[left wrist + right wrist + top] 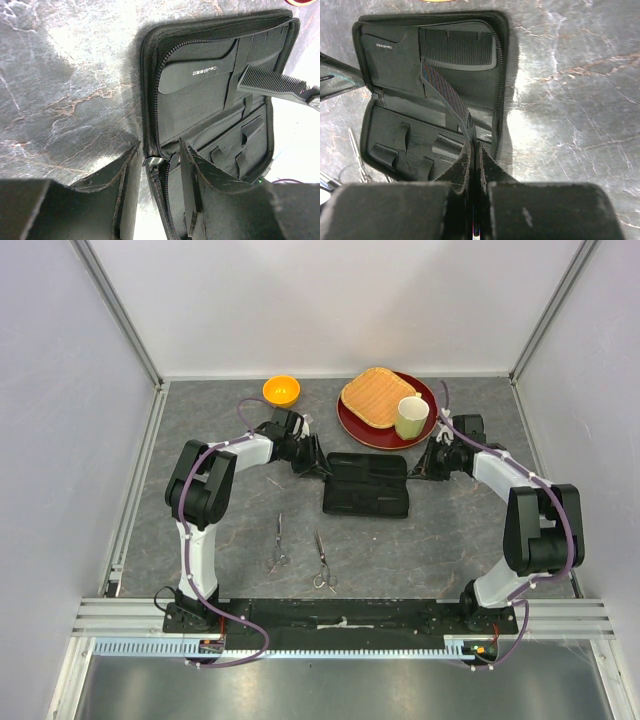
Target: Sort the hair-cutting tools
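The black zip case (365, 485) lies open in the middle of the table. A long straight black comb (457, 50) sits in its upper pocket. My right gripper (474, 145) is shut on the shorter handled comb (445, 92), held slanted over the case's right half (420, 466). That comb also shows in the left wrist view (272, 85). My left gripper (159, 150) is partly closed, its fingers astride the case's left zip edge (318, 468). Two silver scissors (277, 543) (321, 562) lie on the table in front of the case.
An orange bowl (281, 390) stands at the back left. A red plate (350, 425) with toast (378, 397) and a pale cup (411, 417) stands just behind the case. White walls enclose the table on three sides.
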Controlling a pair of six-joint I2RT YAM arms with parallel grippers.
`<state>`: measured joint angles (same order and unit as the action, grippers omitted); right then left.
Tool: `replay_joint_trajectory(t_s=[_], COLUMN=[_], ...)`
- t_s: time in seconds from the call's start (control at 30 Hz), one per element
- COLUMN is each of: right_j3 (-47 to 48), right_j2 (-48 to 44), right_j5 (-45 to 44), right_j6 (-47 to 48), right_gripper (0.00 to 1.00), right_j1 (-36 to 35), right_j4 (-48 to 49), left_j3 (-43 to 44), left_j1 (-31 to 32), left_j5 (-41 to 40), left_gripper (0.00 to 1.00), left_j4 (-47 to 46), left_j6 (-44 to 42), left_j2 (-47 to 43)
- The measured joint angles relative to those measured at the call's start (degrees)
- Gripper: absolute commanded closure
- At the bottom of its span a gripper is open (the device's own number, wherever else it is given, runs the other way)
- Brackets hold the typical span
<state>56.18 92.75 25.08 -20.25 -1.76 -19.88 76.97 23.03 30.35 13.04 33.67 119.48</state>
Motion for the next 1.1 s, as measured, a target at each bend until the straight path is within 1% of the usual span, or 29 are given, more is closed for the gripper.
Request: replay_joint_trajectory(t_s=[0.17, 0.6, 0.87, 1.1], right_j3=[0.0, 0.0, 2.7, 4.1], right_j2=[0.3, 1.5, 2.0, 2.5], right_j5=[-0.9, -4.1, -7.5, -7.3], right_j6=[1.1, 3.5, 3.6, 4.6], right_gripper=[1.0, 1.0, 1.0, 1.0], right_j1=[-2.1, -2.8, -3.4, -3.6], right_j4=[1.2, 0.5, -3.3, -5.1], left_j3=[0.0, 0.0, 0.0, 0.1], left_j1=[0.0, 0.0, 0.0, 0.0], left_j5=[0.0, 0.0, 0.0, -0.1], left_gripper=[0.57, 0.57, 0.57, 0.57], left_j4=[0.2, 0.2, 0.2, 0.3], left_j6=[0.0, -0.1, -0.1, -0.1], left_j2=[0.0, 0.0, 0.0, 0.0])
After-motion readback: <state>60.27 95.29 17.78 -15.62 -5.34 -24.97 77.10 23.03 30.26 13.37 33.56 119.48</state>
